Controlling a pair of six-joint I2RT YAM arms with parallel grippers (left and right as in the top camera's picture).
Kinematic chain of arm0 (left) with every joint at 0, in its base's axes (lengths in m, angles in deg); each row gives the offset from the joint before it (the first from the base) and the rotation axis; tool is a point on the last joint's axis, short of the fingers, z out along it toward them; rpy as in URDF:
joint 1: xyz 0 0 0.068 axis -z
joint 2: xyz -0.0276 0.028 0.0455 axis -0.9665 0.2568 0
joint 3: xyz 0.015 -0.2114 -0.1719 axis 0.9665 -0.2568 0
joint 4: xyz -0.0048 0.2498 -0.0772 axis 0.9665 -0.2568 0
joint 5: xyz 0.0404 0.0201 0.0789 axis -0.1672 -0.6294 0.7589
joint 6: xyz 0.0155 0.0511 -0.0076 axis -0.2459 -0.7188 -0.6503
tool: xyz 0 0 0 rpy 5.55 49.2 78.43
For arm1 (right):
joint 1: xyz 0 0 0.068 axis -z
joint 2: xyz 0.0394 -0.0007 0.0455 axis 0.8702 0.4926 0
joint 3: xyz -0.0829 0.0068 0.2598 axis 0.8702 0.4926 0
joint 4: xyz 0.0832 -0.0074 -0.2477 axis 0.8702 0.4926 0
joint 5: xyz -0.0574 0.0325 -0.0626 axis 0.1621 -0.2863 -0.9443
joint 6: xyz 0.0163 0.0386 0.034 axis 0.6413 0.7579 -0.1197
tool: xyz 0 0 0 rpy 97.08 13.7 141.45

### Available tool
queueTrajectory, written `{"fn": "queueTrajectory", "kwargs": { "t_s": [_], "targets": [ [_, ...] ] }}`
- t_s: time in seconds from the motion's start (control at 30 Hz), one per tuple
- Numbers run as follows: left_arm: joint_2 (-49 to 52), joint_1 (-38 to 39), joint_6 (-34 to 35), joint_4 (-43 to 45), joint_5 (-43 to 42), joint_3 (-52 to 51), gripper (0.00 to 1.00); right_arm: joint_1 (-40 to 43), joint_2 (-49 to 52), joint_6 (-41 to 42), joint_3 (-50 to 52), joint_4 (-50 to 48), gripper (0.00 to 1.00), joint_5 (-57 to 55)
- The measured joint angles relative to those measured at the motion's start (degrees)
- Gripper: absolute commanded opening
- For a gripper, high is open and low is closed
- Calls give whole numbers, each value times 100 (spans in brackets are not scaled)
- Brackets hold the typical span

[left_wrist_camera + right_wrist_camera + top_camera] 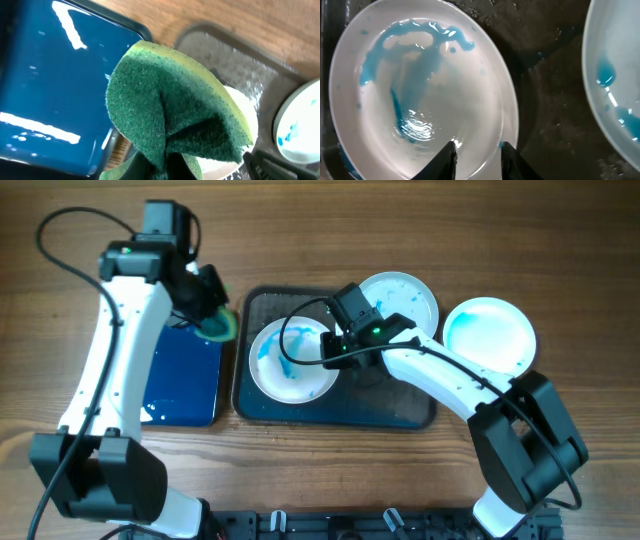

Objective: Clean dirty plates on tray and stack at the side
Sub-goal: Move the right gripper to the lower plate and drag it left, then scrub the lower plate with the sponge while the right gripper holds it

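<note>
Right fingers (447, 162) stand spread astride the near rim of the smeared plate (420, 85), one tip inside and one outside, not clamped as far as I can see. Left fingers (142, 171) pinch a folded green sponge (170, 105), hovering above the seam between the glossy blue tray (45, 75) and the grey tray (400, 412).

The smeared plate lies in the grey tray's 9 o'clock half. A second plate (398, 298) overlaps its 1 o'clock corner, and a bluer third plate (489, 335) sits on the desk (560, 240) at 3 o'clock.

I judge no plate clean yet; scrubbing the first is about to begin. Next I should close on the rim to steady it, then bring the sponge toward 4 o'clock and down onto the blue streaks. The tray floor is wet and beaded, so the plate may skate. The desk is brown wood grain, and nothing of the room shows beyond it.
</note>
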Motion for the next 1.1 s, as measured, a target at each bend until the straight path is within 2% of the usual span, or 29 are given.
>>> {"fn": "queueTrajectory", "kwargs": {
  "t_s": [0.27, 0.37, 0.43, 0.63, 0.8, 0.93, 1.1],
  "targets": [
    [7, 564, 282, 713, -13, -804, 4, 260, 284, -118, 0, -57, 27, -2],
    [7, 640, 393, 929, -13, -973, 4, 354, 439, -90, -4, -192, 18, 133],
    [7, 704, 431, 1047, -13, -1080, 4, 385, 634, -31, -15, -352, 4, 409],
    [72, 966, 577, 1646, -48, -1561, 4, 402, 695, 208, -35, -391, 4, 649],
    [592, 1329, 614, 2262, -76, -1928, 4, 407, 702, 354, -37, -391, 4, 695],
    [1257, 1429, 616, 2337, -122, -1987, 4, 407, 702, 361, -37, -391, 4, 710],
    [1397, 1416, 481, 2306, -365, -1906, 4, 407, 710, 378, -37, -391, 4, 713]
  ]
}}
